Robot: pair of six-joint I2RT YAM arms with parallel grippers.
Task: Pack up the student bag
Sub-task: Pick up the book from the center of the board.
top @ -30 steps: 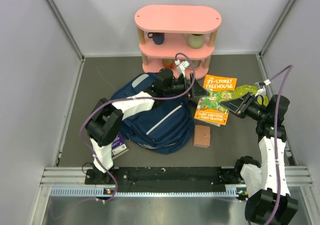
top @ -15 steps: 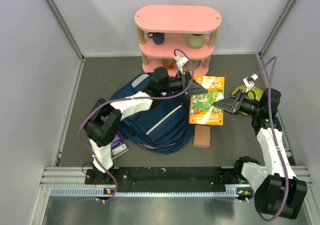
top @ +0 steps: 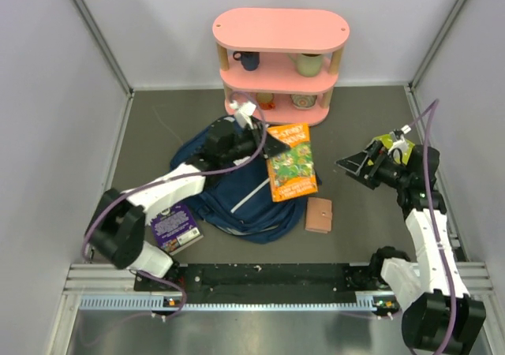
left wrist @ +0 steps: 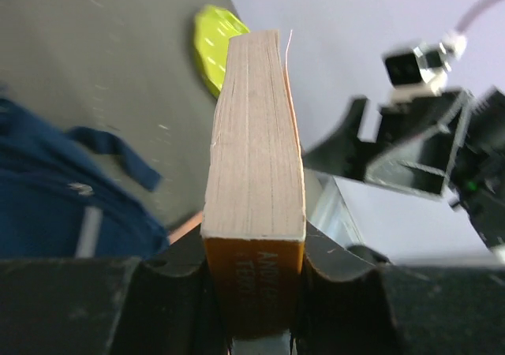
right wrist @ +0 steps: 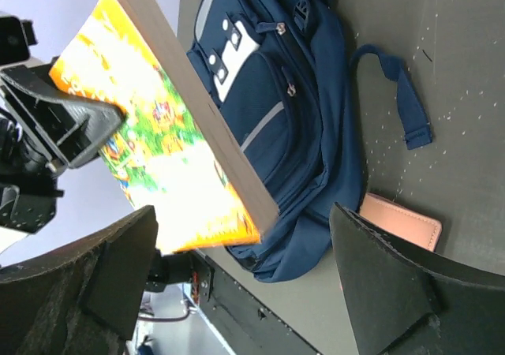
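Holding the orange paperback (top: 293,164) by its spine end, left gripper (left wrist: 254,280) is clamped on it, book up in the air and tilted over the right side of the student bag (top: 237,201). Bag lies flat on the dark table (top: 158,134) in front of the pink shelf (top: 280,30), purple book (top: 175,226) at its left edge, tan wallet (top: 319,214) just beside its right edge. Right gripper (top: 351,164) hovers right of the paperback, fingers spread wide, nothing between them.
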